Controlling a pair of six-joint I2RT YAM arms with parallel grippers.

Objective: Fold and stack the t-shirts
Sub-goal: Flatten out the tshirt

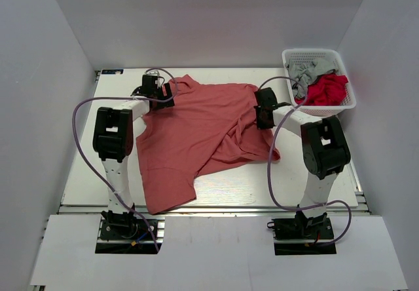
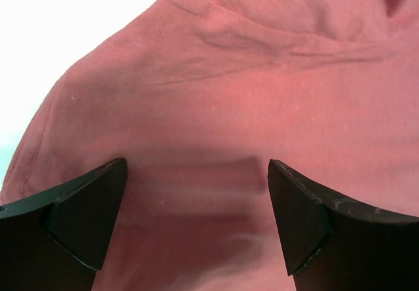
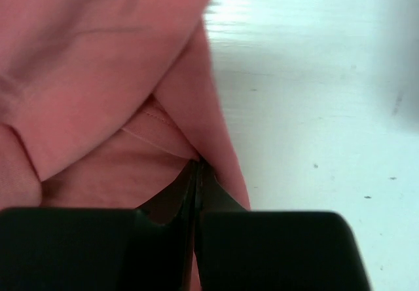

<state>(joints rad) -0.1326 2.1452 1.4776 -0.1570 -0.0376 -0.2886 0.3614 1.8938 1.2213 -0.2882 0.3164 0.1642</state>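
A salmon-red t-shirt [image 1: 196, 134] lies spread and partly folded over on the white table [image 1: 314, 193]. My left gripper [image 1: 159, 92] is open just above the shirt's far left part, near the shoulder; the left wrist view shows its two fingertips [image 2: 98, 219] apart with salmon cloth [image 2: 229, 94] between and beyond them. My right gripper [image 1: 264, 115] is shut on a fold at the shirt's right edge; in the right wrist view the jaws [image 3: 198, 173] meet on the cloth [image 3: 98, 75].
A white basket [image 1: 319, 81] at the far right corner holds a grey garment [image 1: 306, 75] and a bright red one [image 1: 327, 89]. White walls enclose the table on three sides. Cables loop from both arms.
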